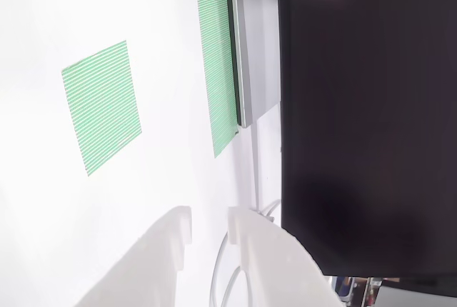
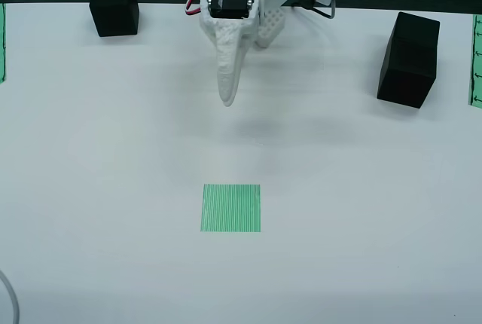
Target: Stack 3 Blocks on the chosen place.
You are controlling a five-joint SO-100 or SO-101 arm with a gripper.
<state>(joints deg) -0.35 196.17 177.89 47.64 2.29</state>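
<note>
The gripper (image 2: 228,98) hangs above the white table (image 2: 361,211) with nothing between its fingers (image 1: 171,235); in the wrist view the two white tips stand a narrow gap apart, parted but not wide. The striped green square (image 2: 231,208), the chosen place, lies bare on the table ahead of the fingertips in the overhead view, and up and to the left of them in the wrist view. No cube is stacked yet. One black cube (image 2: 114,8) sits far off to the left of the fingers in the overhead view, and a second black cube (image 2: 409,59) stands well apart to their right; I can make out only these two there. The main risk, as I judge it, is the opening: the gap looks narrower than a cube face, so a descent without spreading would knock a cube aside rather than straddle it. The right cube sits turned at an angle, so fingers arriving square could catch a corner and twist it. In the wrist view a narrow green striped strip (image 1: 216,57) lies beside a grey panel (image 1: 251,43) and a large black panel (image 1: 368,114), and that strip could be mistaken for the target square.
</note>
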